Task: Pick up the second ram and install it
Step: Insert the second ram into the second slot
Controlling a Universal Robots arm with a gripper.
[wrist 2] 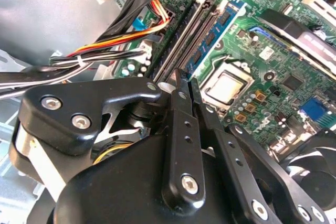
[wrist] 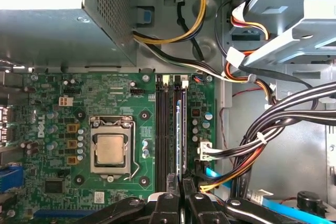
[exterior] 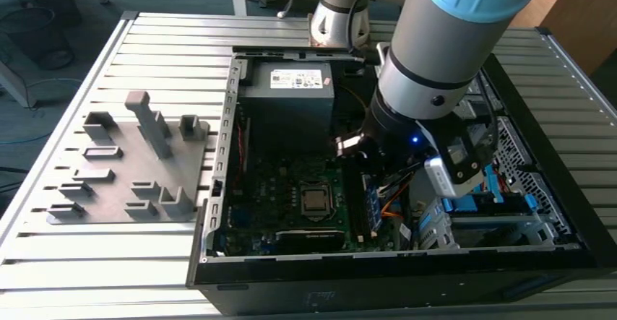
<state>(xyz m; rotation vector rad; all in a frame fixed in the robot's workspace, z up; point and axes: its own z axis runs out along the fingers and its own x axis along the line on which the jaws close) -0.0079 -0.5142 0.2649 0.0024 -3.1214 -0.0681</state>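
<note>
A ram module [wrist 2: 210, 38], a blue board with a row of black chips, stands seated in a motherboard slot beside two empty black slot rails [wrist 2: 181, 43]. I cannot tell whether it is the second ram. In the first wrist view it shows edge-on as a thin bluish strip [wrist: 181, 129]. My gripper [wrist 2: 184, 81] is shut, with the ram module held between its fingers. Its tips [wrist: 181, 182] hang just over the near end of that module's slot. In the exterior view the arm [exterior: 424, 81] reaches down into the open computer case, over the ram [exterior: 370, 208].
The processor socket [wrist: 110, 153] lies beside the slots. Bundled cables [wrist: 273, 124] and a metal drive cage [wrist: 294, 19] crowd the other side. The power supply box [exterior: 285, 92] fills the case's far end. A grey fixture plate with blocks [exterior: 135, 161] lies at the exterior view's left.
</note>
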